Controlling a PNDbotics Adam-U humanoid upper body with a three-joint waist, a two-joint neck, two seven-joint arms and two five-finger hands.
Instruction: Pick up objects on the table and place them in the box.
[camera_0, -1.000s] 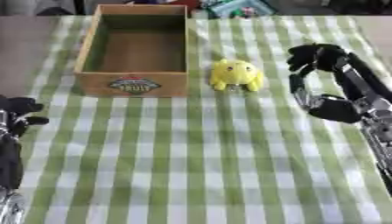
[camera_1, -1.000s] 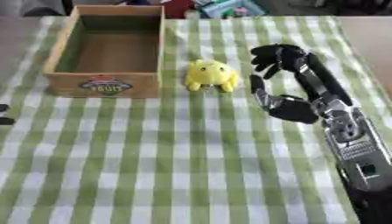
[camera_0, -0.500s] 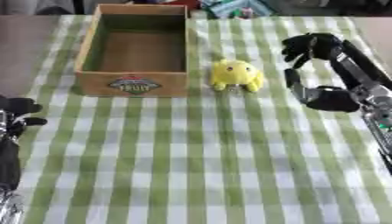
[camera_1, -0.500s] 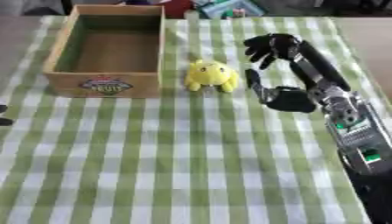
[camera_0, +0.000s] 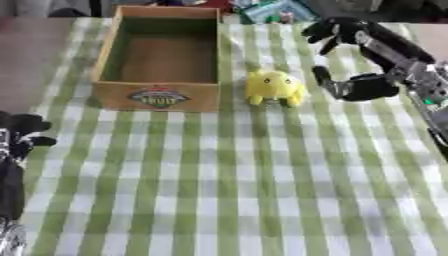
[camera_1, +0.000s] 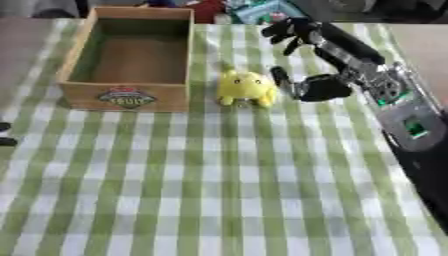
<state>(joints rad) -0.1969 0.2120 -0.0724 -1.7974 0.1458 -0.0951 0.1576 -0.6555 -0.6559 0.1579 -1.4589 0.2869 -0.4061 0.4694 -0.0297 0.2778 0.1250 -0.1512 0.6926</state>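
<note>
The right hand (camera_1: 317, 75) has drifted leftward over the last second — closing on the yellow plush toy (camera_1: 244, 88), which suggests a grasp is next. Its fingers are spread and hold nothing; the thumb sits just beside the toy, apparently not touching it. The toy lies on the green checked cloth (camera_0: 262, 190) just right of the wooden box (camera_0: 161, 57), which looks empty. The left hand (camera_0: 16, 145) idles at the lower left — fingers unclear.

A cloth-covered table in even, soft light.
A green-and-white checked tablecloth (camera_0: 219, 190) covers the table; bare brown tabletop (camera_0: 44, 50) shows at the far left edge, and blurred colourful clutter (camera_1: 262, 10) lies along the far edge.
</note>
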